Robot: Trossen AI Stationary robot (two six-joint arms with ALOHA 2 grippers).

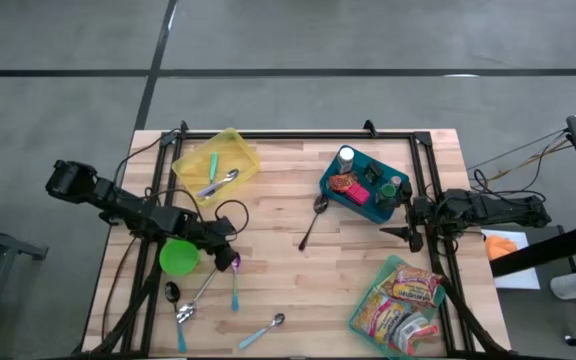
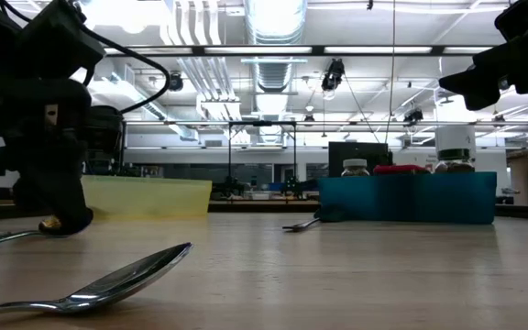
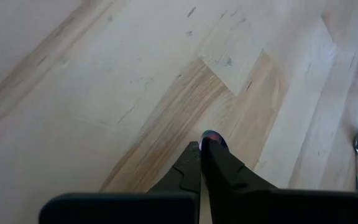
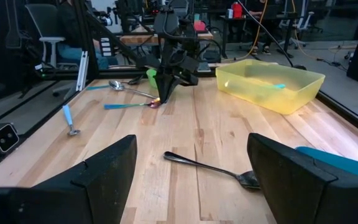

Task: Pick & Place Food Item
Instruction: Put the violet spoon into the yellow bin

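My left gripper (image 1: 230,260) stands low over the table's near left part, beside a green cup (image 1: 178,257), its fingers pointing steeply down and shut. A small pink-and-blue thing (image 3: 211,135) shows at its fingertips. It lies where the bowl end of a teal-handled spoon (image 1: 235,290) is, and I cannot tell whether it is that bowl. From across the table the right wrist view shows this gripper (image 4: 160,98) and the pink thing (image 4: 156,103). My right gripper (image 1: 406,222) waits open at the right edge, near a teal bin (image 1: 363,185) of jars and food. My left gripper has the small pink-and-blue thing (image 3: 212,134) right at its fingertips (image 3: 194,149), pinched there as far as the wrist view shows. The fingers come from above, slanting toward the table's right. The thing lies on or just off the wood (image 2: 51,223); which, I cannot tell.
A yellow bin (image 1: 216,165) with a spoon stands at the far left. A metal spoon (image 1: 313,220) lies mid-table, and more spoons (image 1: 178,300) (image 1: 265,330) near the front. Snack bags (image 1: 403,300) lie at the near right. Bare wood spans the middle.
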